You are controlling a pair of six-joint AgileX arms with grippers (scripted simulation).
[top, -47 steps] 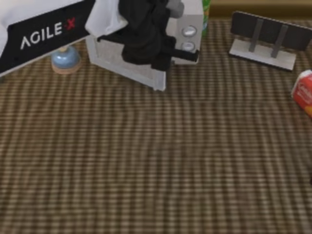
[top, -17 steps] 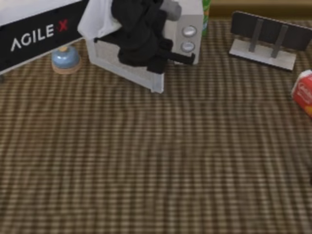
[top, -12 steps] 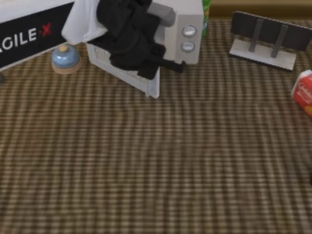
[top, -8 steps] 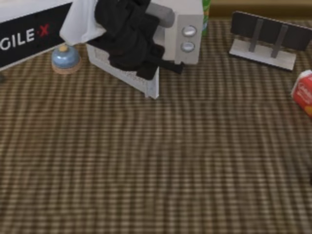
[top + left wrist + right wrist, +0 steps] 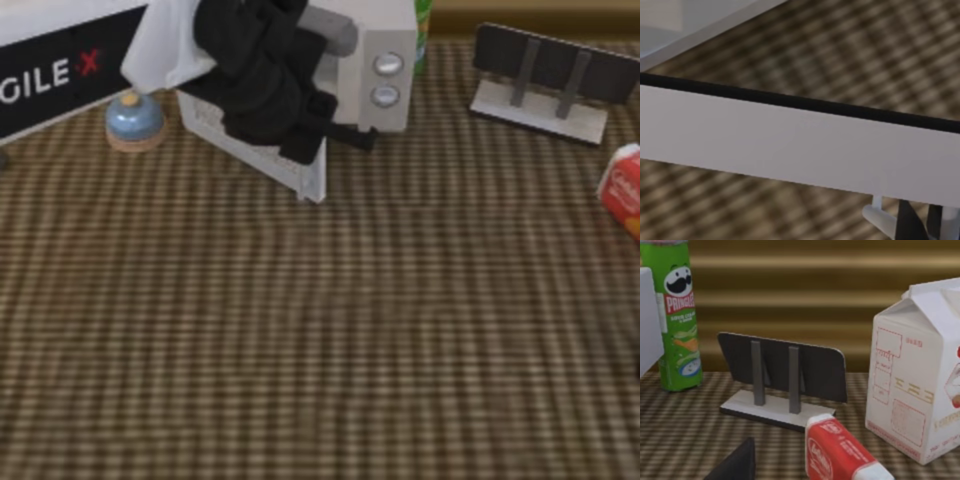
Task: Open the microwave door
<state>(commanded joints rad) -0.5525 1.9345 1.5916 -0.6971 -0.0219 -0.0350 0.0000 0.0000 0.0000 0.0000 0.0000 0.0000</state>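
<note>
1. Two arms on the rig; only the left is at work. The left gripper (image 5: 345, 133) sits at the top view's upper centre, directly in front of the microwave (image 5: 385, 40) and at the free edge of the microwave door (image 5: 262, 160).
2. The microwave stands at the far edge of the table (image 5: 320, 330), left of centre. Its two round knobs (image 5: 386, 80) face forward on the right panel.
3. The microwave door is swung out from the body, angled toward the table's near side, hinged at its left end.
4. Left gripper finger state: cannot tell; the arm's dark body covers the contact area from above, and the left wrist view shows only the door's white edge close up.
5. The right gripper's dark finger shows at the lower left of the right wrist view. The right wrist view takes in a dark rack (image 5: 785, 377), a green crisp can (image 5: 672, 315), a white carton (image 5: 920, 370) and a red-and-white box (image 5: 840, 452).
6. A blue bell (image 5: 134, 120) sits left of the microwave door, apart from it.
</note>
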